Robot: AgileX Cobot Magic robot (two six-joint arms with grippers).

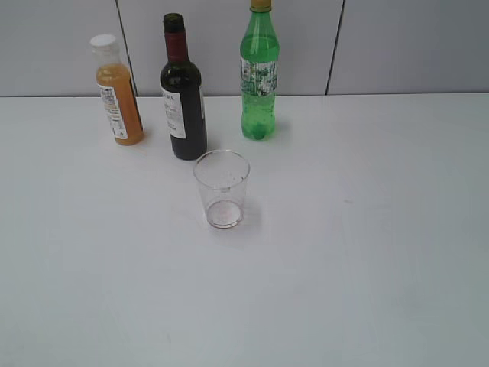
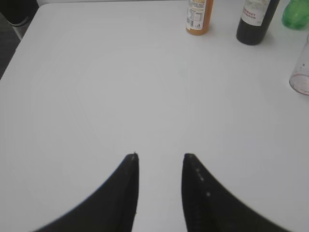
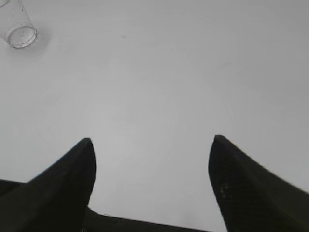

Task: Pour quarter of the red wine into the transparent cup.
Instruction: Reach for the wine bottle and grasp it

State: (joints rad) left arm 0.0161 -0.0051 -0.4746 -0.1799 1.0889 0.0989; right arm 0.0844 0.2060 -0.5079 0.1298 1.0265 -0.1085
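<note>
The red wine bottle [image 1: 182, 99], dark glass with maroon neck foil and a white label, stands upright at the back of the white table; its lower part shows in the left wrist view [image 2: 256, 19]. The transparent cup [image 1: 221, 189] stands upright just in front of it, with pinkish residue at its bottom; it also shows at the edge of the left wrist view [image 2: 301, 77] and in the right wrist view [image 3: 18, 26]. My left gripper [image 2: 160, 157] is open and empty, well short of the bottles. My right gripper [image 3: 152, 141] is wide open and empty, far from the cup. Neither gripper shows in the exterior view.
An orange juice bottle [image 1: 117, 92] with a white cap stands left of the wine and shows in the left wrist view [image 2: 199, 17]. A green soda bottle [image 1: 260, 73] stands right of it. The table's left edge [image 2: 21, 41] borders a dark floor.
</note>
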